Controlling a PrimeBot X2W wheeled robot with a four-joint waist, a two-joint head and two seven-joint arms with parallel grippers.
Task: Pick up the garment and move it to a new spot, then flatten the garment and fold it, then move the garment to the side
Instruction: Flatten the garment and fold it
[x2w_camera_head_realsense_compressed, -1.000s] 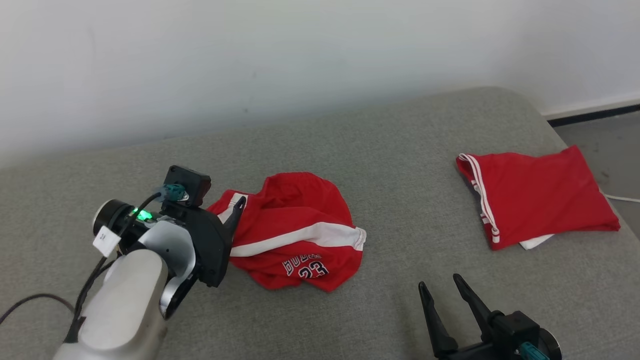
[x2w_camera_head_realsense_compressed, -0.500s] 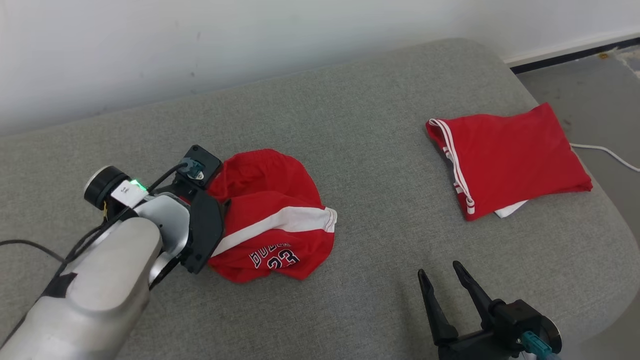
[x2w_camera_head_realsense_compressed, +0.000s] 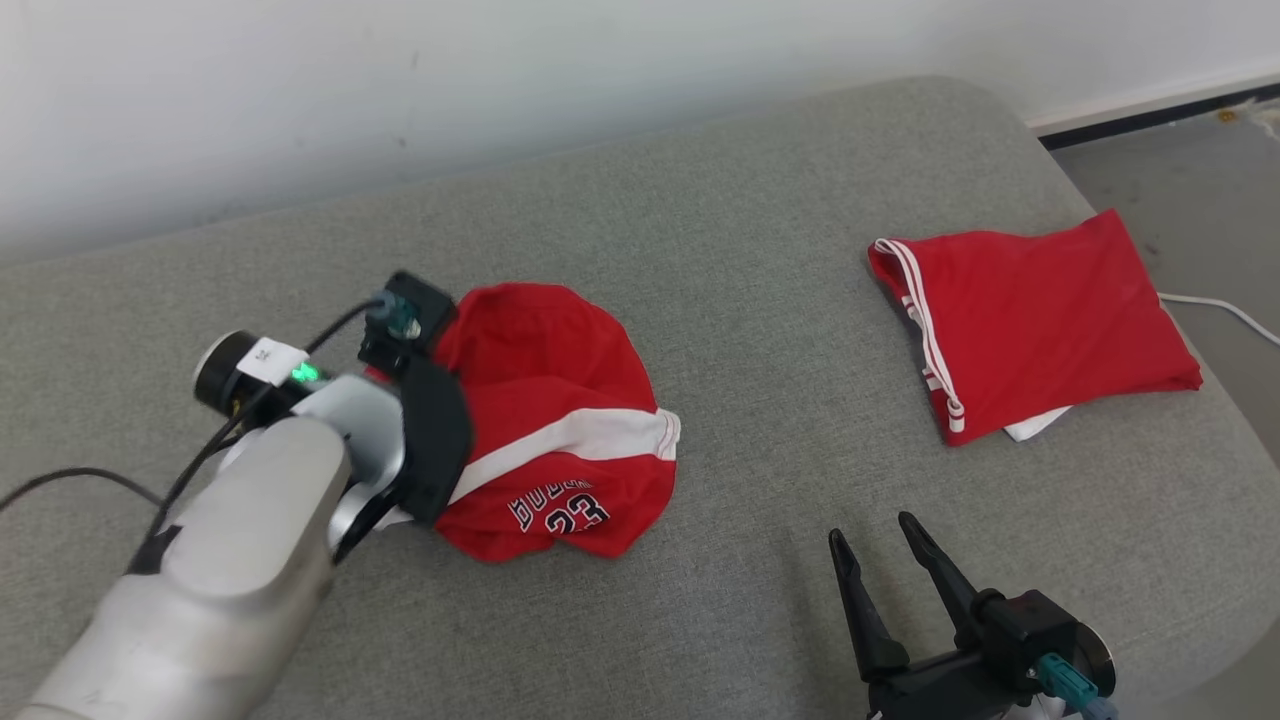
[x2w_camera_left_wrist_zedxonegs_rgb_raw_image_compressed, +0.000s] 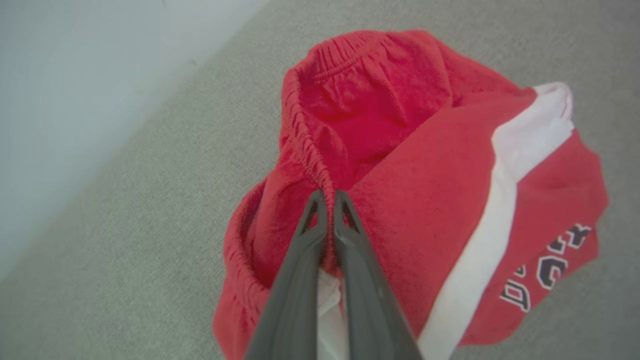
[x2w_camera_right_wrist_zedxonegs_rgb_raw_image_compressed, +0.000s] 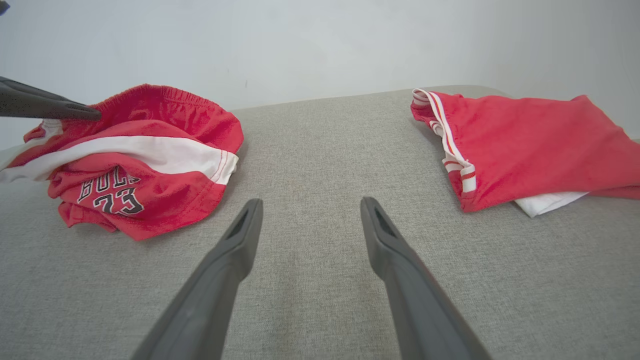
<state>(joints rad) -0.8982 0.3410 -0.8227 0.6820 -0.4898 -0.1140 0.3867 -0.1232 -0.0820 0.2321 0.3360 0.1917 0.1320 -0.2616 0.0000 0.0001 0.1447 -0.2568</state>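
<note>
Left wrist view: left tool (x2w_camera_left_wrist_zedxonegs_rgb_raw_image_compressed: 327, 196), apart a second ago, now clamped on the waistband (x2w_camera_left_wrist_zedxonegs_rgb_raw_image_compressed: 306, 145) of the crumpled red garment (x2w_camera_left_wrist_zedxonegs_rgb_raw_image_compressed: 440, 200) at the grey cushion's (x2w_camera_left_wrist_zedxonegs_rgb_raw_image_compressed: 150, 225) left, so lifting looks ready to start; right tool (x2w_camera_right_wrist_zedxonegs_rgb_raw_image_compressed: 311, 201) idle near right, fingers apart.

Red garments, two: crumpled shorts (x2w_camera_head_realsense_compressed: 560, 420) toward the grey cushion's (x2w_camera_head_realsense_compressed: 760, 250) left side; folded garment (x2w_camera_head_realsense_compressed: 1040, 320) near its right edge.
Claws, two: left claw (x2w_camera_left_wrist_zedxonegs_rgb_raw_image_compressed: 327, 197), right claw (x2w_camera_head_realsense_compressed: 870, 527).
White cable (x2w_camera_head_realsense_compressed: 1220, 310), one.
</note>
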